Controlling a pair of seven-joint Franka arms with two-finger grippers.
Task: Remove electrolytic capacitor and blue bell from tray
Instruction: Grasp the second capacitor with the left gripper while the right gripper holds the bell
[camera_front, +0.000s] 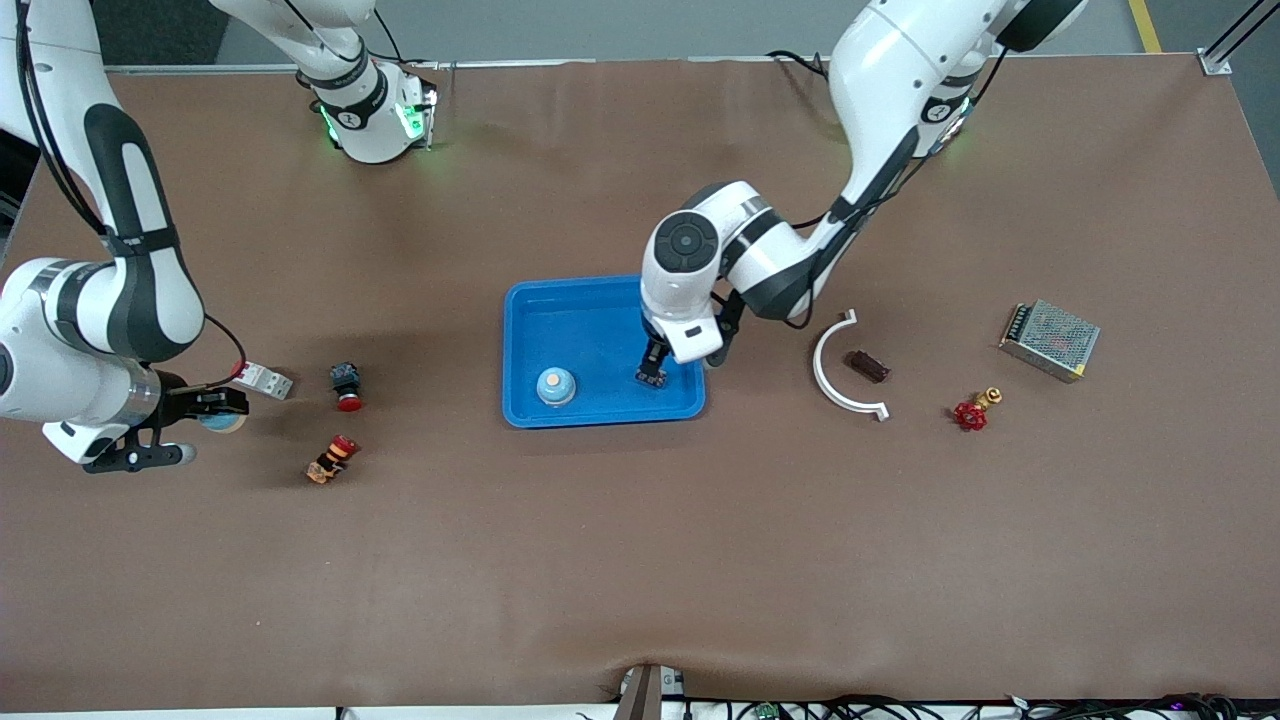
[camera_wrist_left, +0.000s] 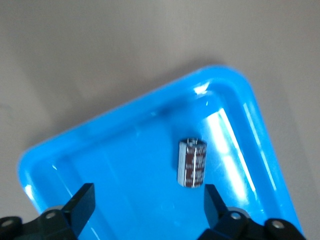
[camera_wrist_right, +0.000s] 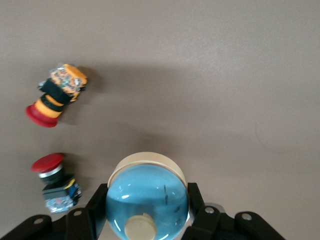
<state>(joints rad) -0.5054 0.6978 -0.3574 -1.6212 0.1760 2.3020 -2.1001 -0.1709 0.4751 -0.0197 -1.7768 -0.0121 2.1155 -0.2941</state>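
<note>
A blue tray (camera_front: 590, 320) lies mid-table. In it a dark cylindrical capacitor (camera_front: 650, 378) lies on its side, free, by the tray's corner. My left gripper (camera_front: 653, 366) hangs low over it. In the left wrist view the capacitor (camera_wrist_left: 192, 162) lies just past one fingertip (camera_wrist_left: 214, 199) of my open left gripper (camera_wrist_left: 148, 205), on the tray (camera_wrist_left: 125, 165). A blue dome bell (camera_front: 555, 386) also sits in the tray. Over the table at the right arm's end, my right gripper (camera_front: 218, 408) is shut on another blue bell (camera_wrist_right: 146, 200) with a cream base and knob.
Near the right gripper lie a white breaker (camera_front: 264, 380), a red push button (camera_front: 346, 385) and an orange-bodied button (camera_front: 332, 459). Toward the left arm's end lie a white curved bracket (camera_front: 840, 372), a brown block (camera_front: 867, 366), a red valve (camera_front: 972, 410) and a metal power supply (camera_front: 1050, 339).
</note>
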